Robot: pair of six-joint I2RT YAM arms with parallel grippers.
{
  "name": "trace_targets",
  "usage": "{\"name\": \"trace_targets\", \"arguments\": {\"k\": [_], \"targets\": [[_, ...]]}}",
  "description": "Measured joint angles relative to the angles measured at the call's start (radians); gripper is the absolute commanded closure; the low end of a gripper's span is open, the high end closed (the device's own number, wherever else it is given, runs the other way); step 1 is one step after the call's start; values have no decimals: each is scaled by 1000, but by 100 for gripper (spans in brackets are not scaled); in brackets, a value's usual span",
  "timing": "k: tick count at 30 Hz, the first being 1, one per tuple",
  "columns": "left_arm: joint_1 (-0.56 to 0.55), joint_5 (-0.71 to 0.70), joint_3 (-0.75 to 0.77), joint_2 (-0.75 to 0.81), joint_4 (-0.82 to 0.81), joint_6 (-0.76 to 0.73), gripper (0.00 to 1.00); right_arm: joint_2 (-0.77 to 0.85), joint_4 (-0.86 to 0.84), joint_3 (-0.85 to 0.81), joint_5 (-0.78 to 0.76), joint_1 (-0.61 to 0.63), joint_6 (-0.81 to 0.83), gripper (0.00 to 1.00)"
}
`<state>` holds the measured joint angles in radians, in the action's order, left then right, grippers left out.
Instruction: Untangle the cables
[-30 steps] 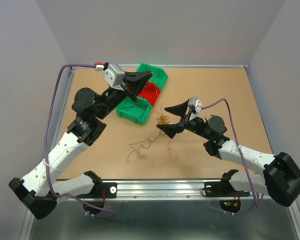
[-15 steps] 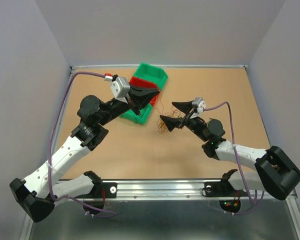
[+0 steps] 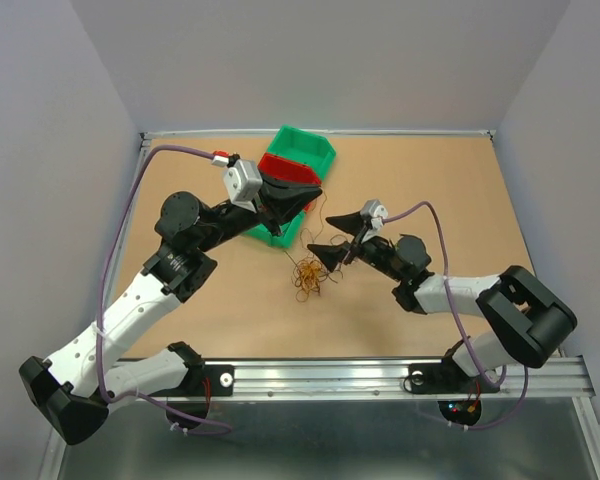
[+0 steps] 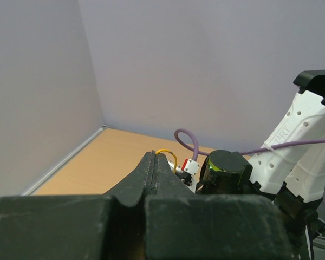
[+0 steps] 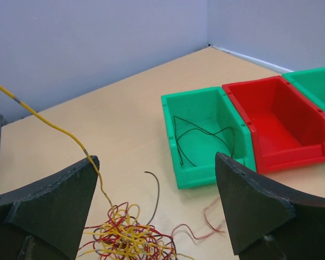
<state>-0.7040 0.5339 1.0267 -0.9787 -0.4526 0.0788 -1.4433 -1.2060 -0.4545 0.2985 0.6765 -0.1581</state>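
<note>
The cables (image 3: 308, 276) lie as a small curly tangle of yellow, red and dark strands (image 5: 124, 239) on the table. One yellow strand (image 5: 49, 125) rises taut from the tangle toward my left gripper (image 3: 302, 203), which is raised and shut on it. In the left wrist view a yellow loop (image 4: 169, 154) sticks out beside the closed tips of the left gripper (image 4: 153, 156). My right gripper (image 3: 322, 234) hangs open just above and beyond the tangle with nothing between its fingers (image 5: 157, 160). A loose reddish strand (image 5: 206, 225) and a dark one (image 5: 156, 189) lie beside the tangle.
Three bins stand in a row at the back left: a green bin (image 5: 206, 103) holding a black cable (image 5: 203, 135), a red bin (image 5: 276, 122) and a further green bin (image 3: 310, 148). My left arm partly hides the near green bin (image 3: 282, 233) from above. Walls enclose the table.
The left gripper moved slightly right and toward the front with the yellow strand. The cables gathered into one tangle nearer the front. The right gripper moved left over it, its jaws slightly narrower.
</note>
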Motion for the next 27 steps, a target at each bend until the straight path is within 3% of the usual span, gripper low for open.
{"name": "trace_targets", "arguments": {"k": [4,10,15,16,18,22,27], "targets": [[-2,-5,4,2,0,-3,100,-26,-21,-27,51,7,-6,49],[-2,-21,109,-46,26,-3,100,-80,-31,-111,86,49,-6,59],[-2,-59,379,-168,138,-43,100,-154,-25,-155,75,58,-10,66],[-2,-85,441,-190,179,-63,100,-177,-21,-164,53,58,-17,74],[-2,-189,649,-266,278,-137,100,-199,-13,-174,0,58,-30,85],[-2,-423,868,-310,334,-236,100,-182,11,-166,-138,43,-61,98],[-8,-687,944,-275,375,-304,100,15,16,-94,-308,-28,-134,93]]}}
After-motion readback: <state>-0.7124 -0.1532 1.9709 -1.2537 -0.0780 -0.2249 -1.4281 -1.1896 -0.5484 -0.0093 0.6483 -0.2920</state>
